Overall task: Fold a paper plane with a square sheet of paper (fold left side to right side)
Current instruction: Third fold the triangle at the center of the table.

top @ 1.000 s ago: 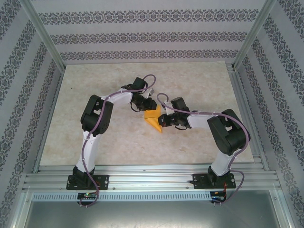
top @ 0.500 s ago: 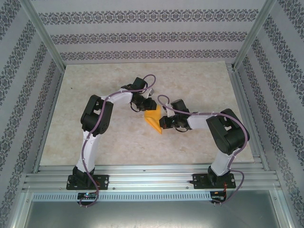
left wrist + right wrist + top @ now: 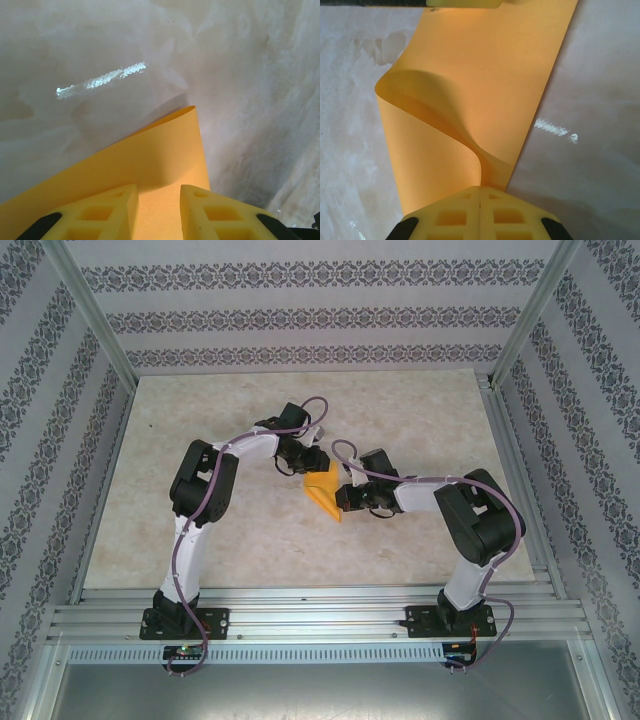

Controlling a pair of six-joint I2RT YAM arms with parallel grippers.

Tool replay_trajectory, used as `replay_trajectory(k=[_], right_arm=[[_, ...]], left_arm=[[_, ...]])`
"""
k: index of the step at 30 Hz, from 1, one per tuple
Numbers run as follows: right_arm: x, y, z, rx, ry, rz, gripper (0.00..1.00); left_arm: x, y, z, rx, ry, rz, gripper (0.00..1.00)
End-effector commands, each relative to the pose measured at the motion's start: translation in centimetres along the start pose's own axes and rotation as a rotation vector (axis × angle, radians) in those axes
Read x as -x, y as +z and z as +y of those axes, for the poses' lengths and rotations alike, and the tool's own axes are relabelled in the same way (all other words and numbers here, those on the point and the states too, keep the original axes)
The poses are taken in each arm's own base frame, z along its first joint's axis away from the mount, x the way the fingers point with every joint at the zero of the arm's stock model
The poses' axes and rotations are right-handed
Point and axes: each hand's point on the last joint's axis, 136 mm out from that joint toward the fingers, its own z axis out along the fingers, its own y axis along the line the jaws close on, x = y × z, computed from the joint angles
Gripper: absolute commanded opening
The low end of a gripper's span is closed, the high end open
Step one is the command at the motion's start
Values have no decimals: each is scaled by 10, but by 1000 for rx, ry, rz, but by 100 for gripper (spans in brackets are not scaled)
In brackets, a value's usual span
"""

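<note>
The orange-yellow square sheet of paper (image 3: 322, 495) lies mid-table between both arms, partly folded into an angular shape with a point toward the near side. My right gripper (image 3: 347, 496) is at its right edge. In the right wrist view this gripper (image 3: 480, 200) is shut on an edge of the sheet (image 3: 485, 65), which curls up from the table into the jaws. My left gripper (image 3: 312, 465) rests at the sheet's far end. Its fingers (image 3: 112, 212) stand apart over flat paper (image 3: 150, 155), and nothing is pinched between them.
The marble-patterned table (image 3: 200, 440) stretches wide to the left, the right and the far side of the paper. Patterned walls and metal frame rails enclose it. A slotted aluminium rail (image 3: 320, 610) holds the arm bases at the near edge.
My right gripper has edged slightly toward the near side with the paper's edge in it. The left arm has stayed in place.
</note>
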Motion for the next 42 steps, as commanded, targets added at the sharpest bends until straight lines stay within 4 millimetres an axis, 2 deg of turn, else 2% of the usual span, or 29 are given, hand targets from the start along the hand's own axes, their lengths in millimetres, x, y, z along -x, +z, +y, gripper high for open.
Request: replay_trajectory(k=[1, 7, 33, 35, 38, 42], right_arm=[[23, -12, 5, 6, 1, -68, 0], [27, -13, 6, -2, -7, -64, 0], [-1, 7, -16, -63, 31, 52, 0], [-4, 7, -17, -71, 31, 63, 0], [-9, 7, -19, -77, 29, 80, 0], [-15, 9, -20, -84, 21, 99, 0]], left_arm=[[-20, 18, 16, 65, -2, 66, 31], [-21, 18, 17, 66, -2, 67, 31], [-18, 14, 10, 47, 7, 57, 31], [-14, 8, 3, 35, 14, 43, 33], [-2, -12, -12, -5, 27, 2, 36], [17, -54, -30, -23, 51, -77, 41]])
